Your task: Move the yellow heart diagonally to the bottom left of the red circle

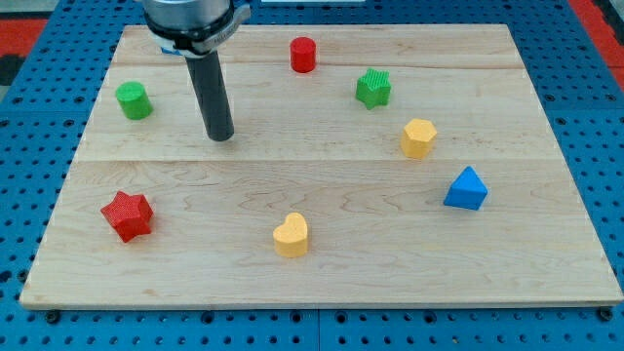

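Note:
The yellow heart lies on the wooden board near the view's bottom centre. The red circle, a short cylinder, stands near the view's top centre, straight above the heart and far from it. My tip rests on the board in the upper left part, left of and below the red circle, and well above and left of the yellow heart. It touches no block.
A green circle sits at the view's left, left of my tip. A red star lies at the lower left. A green star, a yellow hexagon and a blue triangle stand on the right side.

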Action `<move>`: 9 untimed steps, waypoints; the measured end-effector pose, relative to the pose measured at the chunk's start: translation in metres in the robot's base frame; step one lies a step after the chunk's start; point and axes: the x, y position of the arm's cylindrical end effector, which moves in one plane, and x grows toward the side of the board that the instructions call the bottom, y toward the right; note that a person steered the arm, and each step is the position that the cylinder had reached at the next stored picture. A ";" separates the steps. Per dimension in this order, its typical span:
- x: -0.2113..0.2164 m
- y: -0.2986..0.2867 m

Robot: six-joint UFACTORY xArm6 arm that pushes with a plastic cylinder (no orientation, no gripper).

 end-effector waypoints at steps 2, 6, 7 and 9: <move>0.115 0.133; 0.131 0.058; 0.133 0.038; 0.127 0.017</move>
